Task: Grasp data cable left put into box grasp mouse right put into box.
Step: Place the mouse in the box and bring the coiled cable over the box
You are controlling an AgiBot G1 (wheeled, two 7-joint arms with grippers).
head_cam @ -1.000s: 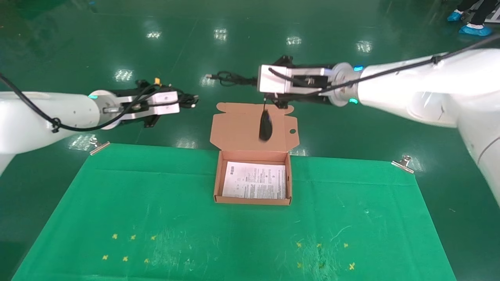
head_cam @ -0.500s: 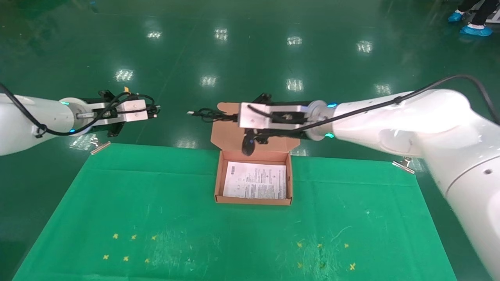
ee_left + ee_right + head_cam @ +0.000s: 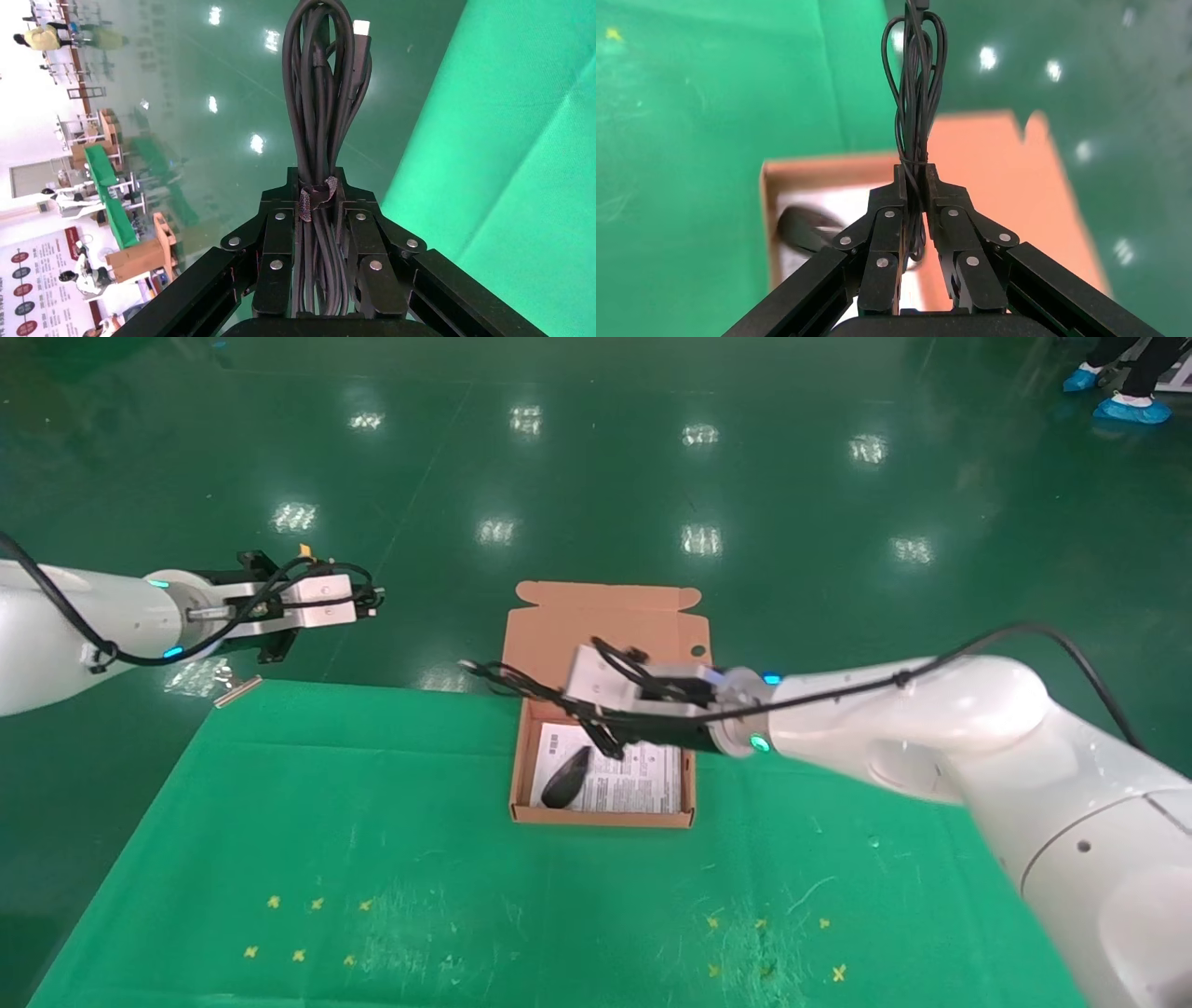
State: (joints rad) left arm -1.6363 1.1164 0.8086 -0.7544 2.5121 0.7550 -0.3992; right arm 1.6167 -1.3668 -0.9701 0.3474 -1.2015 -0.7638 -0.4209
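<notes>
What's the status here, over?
Right gripper shut on black mouse's cord bundle; small black oval mouse hanging over salmon-orange cardboard box. Left gripper holds looped black data cable off the table. Nothing obstructing.

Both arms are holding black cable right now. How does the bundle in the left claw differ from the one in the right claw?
The left claw holds the data cable: thicker strands, a strap around the bundle, a silvery plug tip, no device. It sits off the table's far left corner.

The right claw holds the mouse cord: thinner strands, over the box, with the mouse hanging above the printed sheet.

Both are black looped bundles pinched between shut fingers.
</notes>
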